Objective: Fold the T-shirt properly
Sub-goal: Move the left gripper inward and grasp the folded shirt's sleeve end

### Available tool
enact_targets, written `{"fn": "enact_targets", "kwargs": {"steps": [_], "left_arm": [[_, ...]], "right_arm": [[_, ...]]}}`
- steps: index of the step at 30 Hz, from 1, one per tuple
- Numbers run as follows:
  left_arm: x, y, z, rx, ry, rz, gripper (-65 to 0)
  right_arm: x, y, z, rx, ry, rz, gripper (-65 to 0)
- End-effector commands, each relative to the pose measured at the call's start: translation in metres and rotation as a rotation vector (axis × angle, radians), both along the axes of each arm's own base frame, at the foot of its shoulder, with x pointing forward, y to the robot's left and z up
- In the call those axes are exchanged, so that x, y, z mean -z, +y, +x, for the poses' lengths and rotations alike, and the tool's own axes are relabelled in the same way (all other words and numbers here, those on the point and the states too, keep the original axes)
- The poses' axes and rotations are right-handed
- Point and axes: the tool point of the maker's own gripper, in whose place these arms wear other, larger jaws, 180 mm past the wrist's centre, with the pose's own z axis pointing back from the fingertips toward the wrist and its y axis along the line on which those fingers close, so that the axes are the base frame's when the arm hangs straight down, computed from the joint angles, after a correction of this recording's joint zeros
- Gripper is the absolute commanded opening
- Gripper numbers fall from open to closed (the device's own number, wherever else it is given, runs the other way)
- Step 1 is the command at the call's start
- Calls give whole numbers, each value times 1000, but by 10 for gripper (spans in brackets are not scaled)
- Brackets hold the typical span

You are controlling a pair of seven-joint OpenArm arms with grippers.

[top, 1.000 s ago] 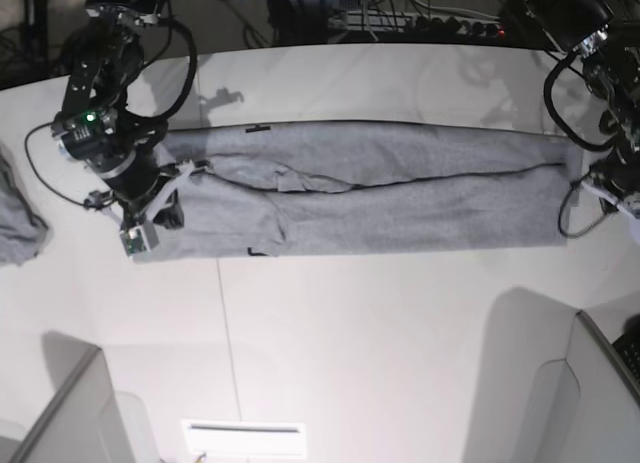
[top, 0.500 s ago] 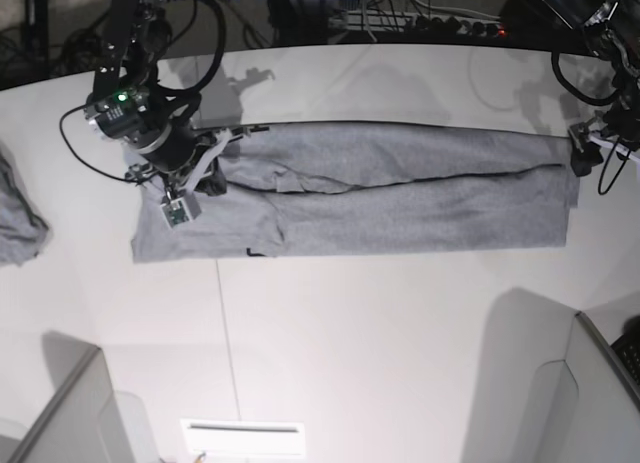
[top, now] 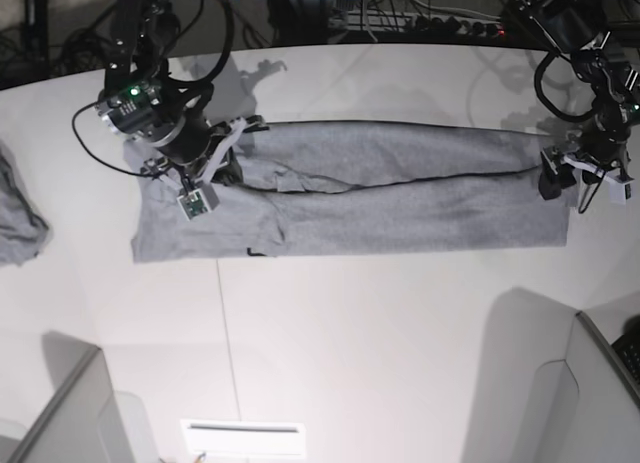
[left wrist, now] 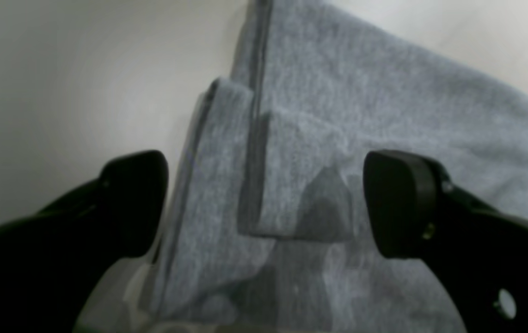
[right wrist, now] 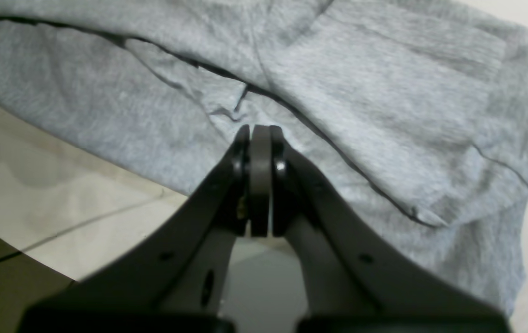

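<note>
T-shirt (top: 400, 198) folded into long band across far half of tabletop (top: 350, 333), ends toward each side edge. Left gripper (left wrist: 264, 199) spread wide over layered hem corner, nothing held. Right gripper (right wrist: 260, 138) pressed closed, empty, above sleeve end. Probably light, limp, non-slippery cotton; best pinched through all layers at end corners.

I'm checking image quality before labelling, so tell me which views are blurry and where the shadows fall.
Left wrist view: soft focus throughout, the T-shirt weave smeared, the open fingers dark blurs. Right wrist view: sharper on the cloth, with the shut fingers slightly soft. Base view: crisp, with arm shadows on the table near the back edge and bottom right.
</note>
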Motion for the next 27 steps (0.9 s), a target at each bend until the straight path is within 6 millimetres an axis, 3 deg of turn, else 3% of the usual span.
{"fn": "enact_targets", "kwargs": {"steps": [1, 5, 9, 13, 17, 21, 27], "left_arm": [[4, 3, -3, 7, 48, 6, 0], [13, -2, 3, 48, 104, 44, 0], [24, -21, 6, 138, 159, 71, -202], [27, -22, 3, 140, 171, 70, -395], [25, -17, 4, 139, 173, 80, -642], [16, -6, 8, 134, 162, 106, -650], [-15, 25, 13, 143, 137, 209, -650]], "right_arm": [[-9, 2, 5, -2, -39, 13, -650], [-9, 2, 4, -2, -36, 13, -650], [-9, 2, 4, -2, -38, 13, -650], [-10, 2, 4, -2, -39, 13, -650], [-10, 2, 4, -2, -39, 13, -650], [-10, 2, 4, -2, -39, 13, -650], [-10, 1, 4, -1, -39, 13, -650]]}}
